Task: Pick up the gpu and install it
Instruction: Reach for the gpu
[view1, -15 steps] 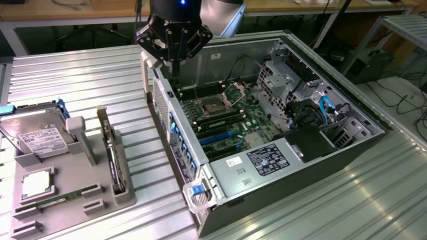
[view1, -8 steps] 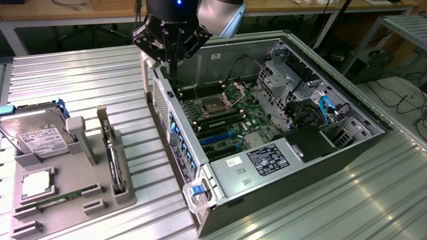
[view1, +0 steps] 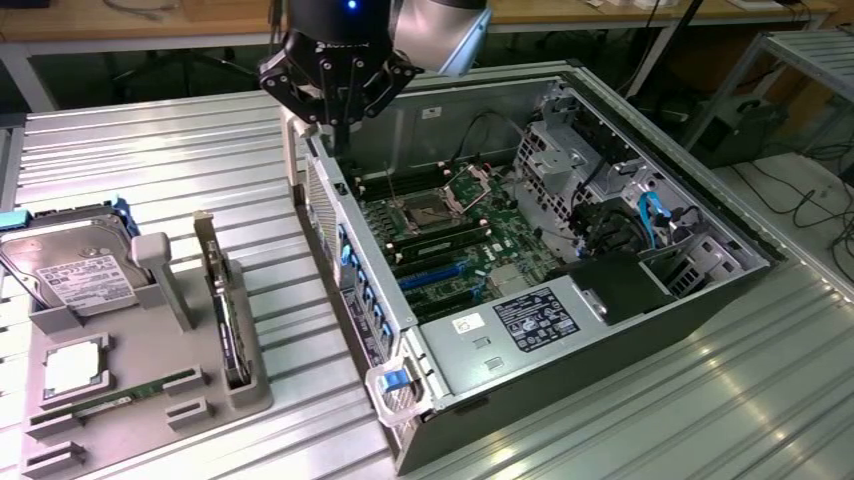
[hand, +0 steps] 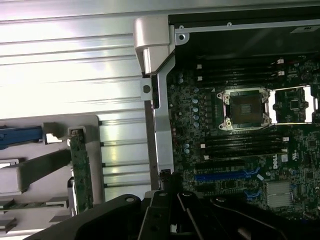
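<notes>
The gpu (view1: 224, 310) is a thin dark card standing on edge in a slot of the grey holder (view1: 147, 420), its silver bracket at the far end. It lies at the exterior view's left, beside the open computer case (view1: 561, 340). In the wrist view the gpu (hand: 80, 170) appears as a narrow greenish board in the same holder. My gripper (view1: 336, 135) hangs above the case's rear wall, well away from the gpu, shut with nothing between its fingers. The gripper (hand: 172, 184) looks down on the case edge and the motherboard (hand: 235, 150) with its blue slots (hand: 225, 176).
The holder also carries a silver hard drive (view1: 74, 265), a square chip (view1: 74, 365) and a green memory stick (view1: 114, 402). The case holds an open processor socket (view1: 434, 208), cables and a drive cage (view1: 587, 160). The table (view1: 160, 160) is ribbed metal.
</notes>
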